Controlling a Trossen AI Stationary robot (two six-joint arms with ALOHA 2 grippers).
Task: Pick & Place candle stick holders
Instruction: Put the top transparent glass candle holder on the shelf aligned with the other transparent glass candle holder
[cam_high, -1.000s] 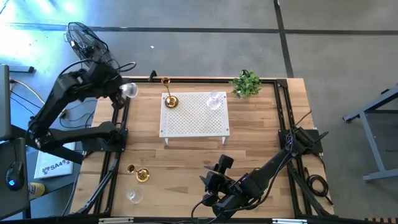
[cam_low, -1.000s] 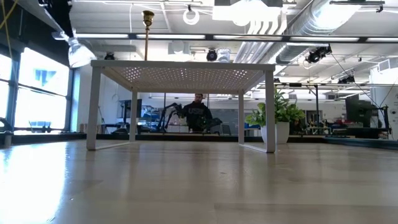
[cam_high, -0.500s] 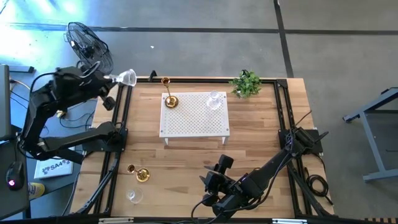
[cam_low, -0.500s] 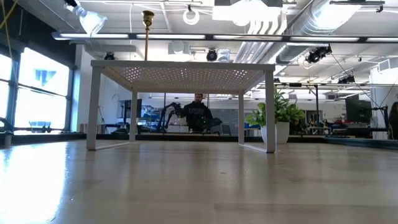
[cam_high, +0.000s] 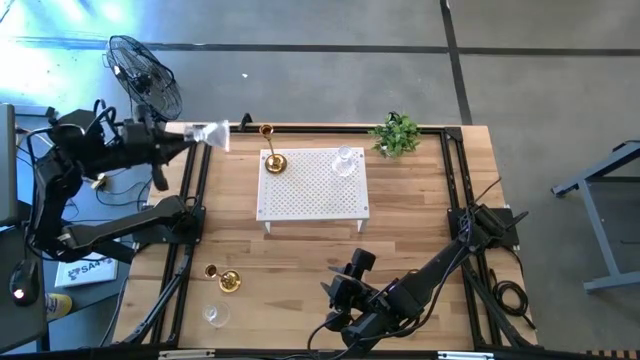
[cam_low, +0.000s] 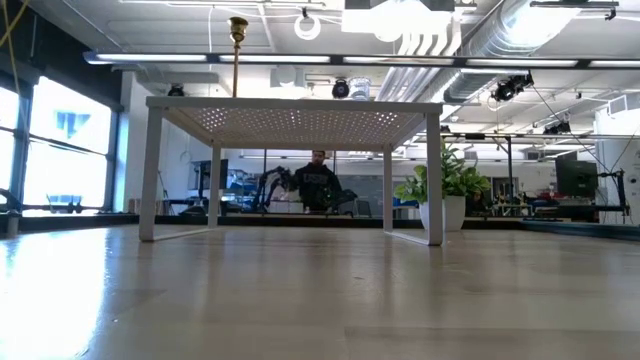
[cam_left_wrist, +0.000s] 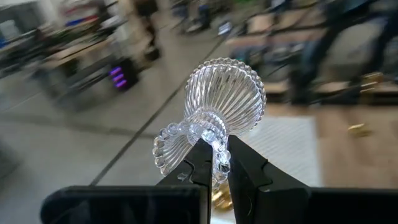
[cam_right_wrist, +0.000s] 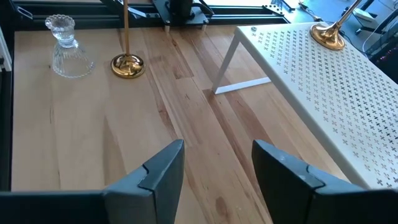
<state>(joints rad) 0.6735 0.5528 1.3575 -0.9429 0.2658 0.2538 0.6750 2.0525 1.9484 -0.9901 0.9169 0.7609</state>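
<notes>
My left gripper (cam_high: 192, 135) is high above the table's far left corner, shut on a clear glass candle stick holder (cam_high: 212, 133), also in the left wrist view (cam_left_wrist: 221, 99). A gold holder (cam_high: 272, 160) and a glass holder (cam_high: 345, 162) stand on their bases on the white perforated stand (cam_high: 312, 195). Another gold holder (cam_high: 228, 282) and a glass holder (cam_high: 214, 315) stand on the table near its front left; both show in the right wrist view (cam_right_wrist: 127, 63) (cam_right_wrist: 65, 50). My right gripper (cam_right_wrist: 214, 168) is open and empty near the front edge (cam_high: 345, 300). My left gripper pinches the glass holder's narrow neck (cam_left_wrist: 210, 135), between its ribbed flared base (cam_left_wrist: 227, 93) and its beaded cup (cam_left_wrist: 169, 148), with its two fingers (cam_left_wrist: 198, 167). The fingers lie about level, pointing toward the table's right. The holder is tilted and clear of the table.
A small green plant (cam_high: 397, 133) stands at the far right of the table. A black frame rail (cam_high: 195, 200) runs along the table's left side. A fan (cam_high: 145, 70) stands on the floor beyond the left arm. A person (cam_low: 318, 182) shows far behind in the low view.
My left gripper has risen with the glass holder and moved a little toward the table's right, tipping from pointing down to about level. The holder has gone up out of the low view and now points toward the table's right.
</notes>
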